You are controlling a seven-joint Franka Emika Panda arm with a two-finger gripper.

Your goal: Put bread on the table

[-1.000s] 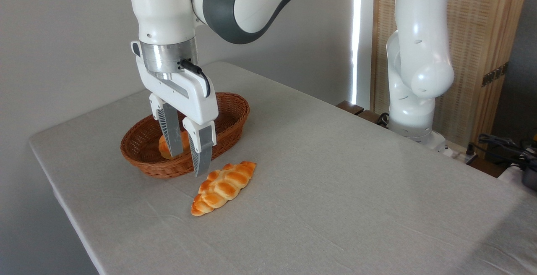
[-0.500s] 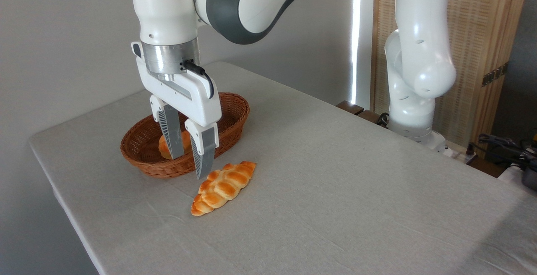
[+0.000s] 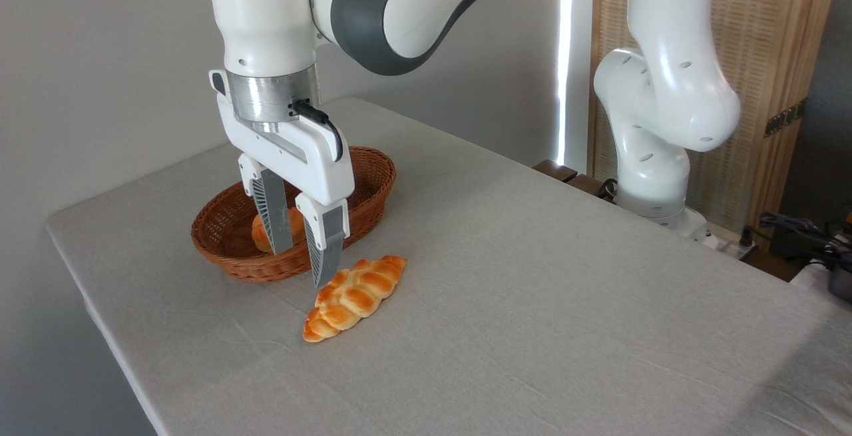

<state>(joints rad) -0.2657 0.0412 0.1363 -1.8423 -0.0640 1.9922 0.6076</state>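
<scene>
The bread (image 3: 294, 224), a small orange-golden bun, lies inside the brown wicker basket (image 3: 363, 180) on the grey-beige table (image 3: 532, 289). Most of the bun is hidden behind my gripper's fingers. My gripper (image 3: 301, 268) hangs open over the basket's near rim, fingers pointing down, with nothing between them. Its nearer fingertip sits just above the upper left end of a long braided golden loaf (image 3: 355, 295) lying on the cloth in front of the basket.
The arm's white base (image 3: 655, 156) stands at the table's far right edge. Cables and dark equipment (image 3: 809, 239) lie beyond it. The table's left edge runs close to the basket.
The gripper has shifted slightly right and towards the camera, staying open. The arm's elbow and base joints have turned. The bun, basket and braided loaf have not moved.
</scene>
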